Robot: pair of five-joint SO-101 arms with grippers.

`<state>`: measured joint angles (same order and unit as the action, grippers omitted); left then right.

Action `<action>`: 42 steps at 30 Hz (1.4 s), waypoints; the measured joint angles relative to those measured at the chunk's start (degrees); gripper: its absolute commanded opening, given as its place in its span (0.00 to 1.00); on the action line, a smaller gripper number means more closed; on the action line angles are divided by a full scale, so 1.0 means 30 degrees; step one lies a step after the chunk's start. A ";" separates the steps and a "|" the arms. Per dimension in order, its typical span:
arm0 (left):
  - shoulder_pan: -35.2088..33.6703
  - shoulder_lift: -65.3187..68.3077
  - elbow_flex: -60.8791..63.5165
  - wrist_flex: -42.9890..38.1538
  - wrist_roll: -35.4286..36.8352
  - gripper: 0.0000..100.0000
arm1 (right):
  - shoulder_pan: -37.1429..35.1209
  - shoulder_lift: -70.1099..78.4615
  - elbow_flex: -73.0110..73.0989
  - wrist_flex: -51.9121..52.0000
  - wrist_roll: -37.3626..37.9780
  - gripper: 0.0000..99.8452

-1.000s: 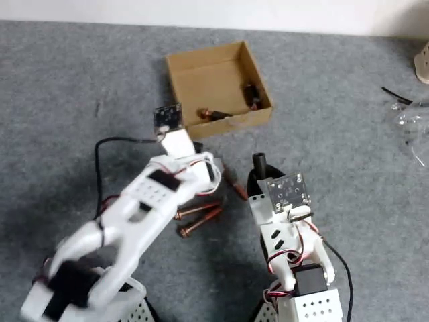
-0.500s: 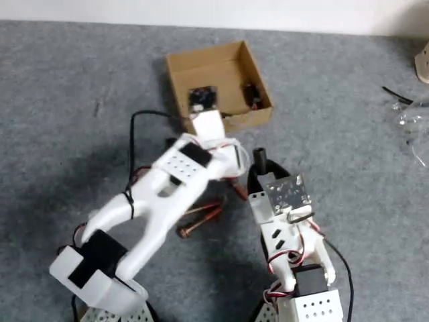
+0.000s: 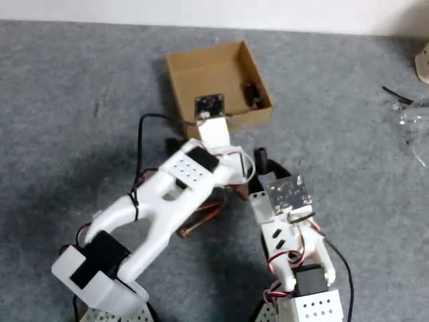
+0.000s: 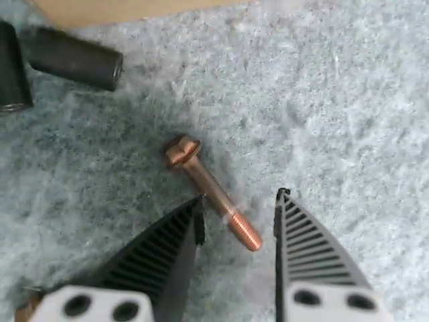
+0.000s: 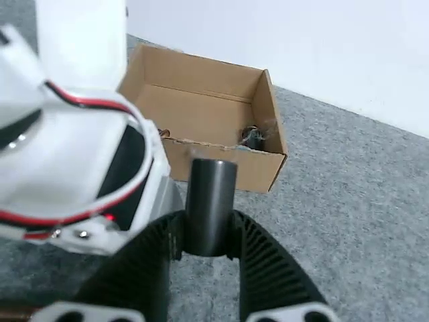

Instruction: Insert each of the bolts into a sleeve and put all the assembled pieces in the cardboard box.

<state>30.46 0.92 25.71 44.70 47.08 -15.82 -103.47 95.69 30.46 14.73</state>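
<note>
My left gripper [image 4: 238, 201] is open, pointing down at the grey mat with a copper bolt [image 4: 211, 191] lying between its fingertips, not gripped. Two black sleeves [image 4: 74, 57] lie beyond it, near the cardboard box [image 4: 134, 7]. In the high view the left arm [image 3: 181, 181] reaches across to just in front of the box [image 3: 201, 74]. My right gripper [image 5: 206, 225] is shut on a black sleeve [image 5: 210, 191], holding it upright, also seen as sleeve [image 3: 260, 159] in the high view. A dark assembled piece [image 3: 251, 94] lies inside the box.
More copper bolts [image 3: 201, 220] lie on the mat, partly under the left arm. The two arms stand close together in front of the box. Clear plastic and a black wire [image 3: 405, 111] sit at the far right edge.
The left arm has moved slightly right, still over the loose bolts in front of the box. The right arm has kept still with its sleeve.
</note>
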 measured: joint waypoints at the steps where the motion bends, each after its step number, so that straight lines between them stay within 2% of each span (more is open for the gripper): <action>1: -0.0088 0.0147 0.0000 0.0088 0.0000 0.17 | 0.0000 0.0000 0.0000 0.0000 0.0000 0.00; 11: -0.0322 0.2168 -0.0264 0.0996 0.0059 0.17 | 0.0762 0.0000 0.0000 0.0000 0.0000 0.00; 22: -0.0322 0.4777 -0.2755 0.1114 0.1963 0.17 | 0.0821 0.0000 0.0000 0.0000 0.0000 0.00; 30: -0.0586 0.6505 -0.5919 0.4718 0.2520 0.16 | 0.0821 0.0000 0.0000 -0.0029 0.0000 0.00; 32: -0.0586 0.6593 -0.6564 0.5832 0.2520 0.13 | 0.0821 0.0000 0.0000 -0.0029 0.0000 0.00; 35: -0.0527 0.6593 -0.6916 0.6799 0.2520 0.00 | 0.0821 0.0000 0.0000 -0.0029 0.0000 0.00; 37: -0.0498 0.6593 -0.6945 0.6945 0.2520 0.03 | 0.0821 0.0000 0.0000 -0.0029 0.0000 0.00; 42: -0.0469 0.6593 -0.6974 0.7150 0.2520 0.01 | 0.0821 0.0000 0.0000 -0.0029 0.0000 0.00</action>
<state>29.05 20.70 4.79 66.15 54.64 -13.36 -103.47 95.69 30.37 14.73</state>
